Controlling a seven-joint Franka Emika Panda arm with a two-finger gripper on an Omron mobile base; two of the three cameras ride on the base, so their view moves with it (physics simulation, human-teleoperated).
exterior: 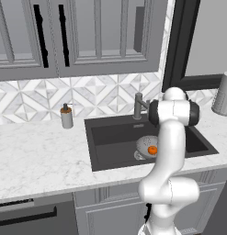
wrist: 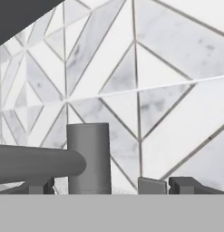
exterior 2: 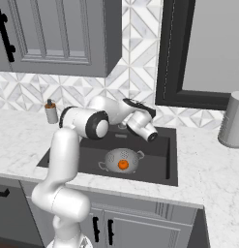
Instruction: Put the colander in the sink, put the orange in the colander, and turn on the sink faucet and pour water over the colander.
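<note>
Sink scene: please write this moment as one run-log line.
colander: in sink | orange: in colander | end effector: open, at sink faucet | water: none seen

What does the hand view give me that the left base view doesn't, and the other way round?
Hand view alone: a close look at the sink faucet, its upright post and spout right before the open gripper. Left base view alone: the orange sitting in the colander inside the sink, plus the soap dispenser on the counter. Both share the faucet and the tiled backsplash.
</note>
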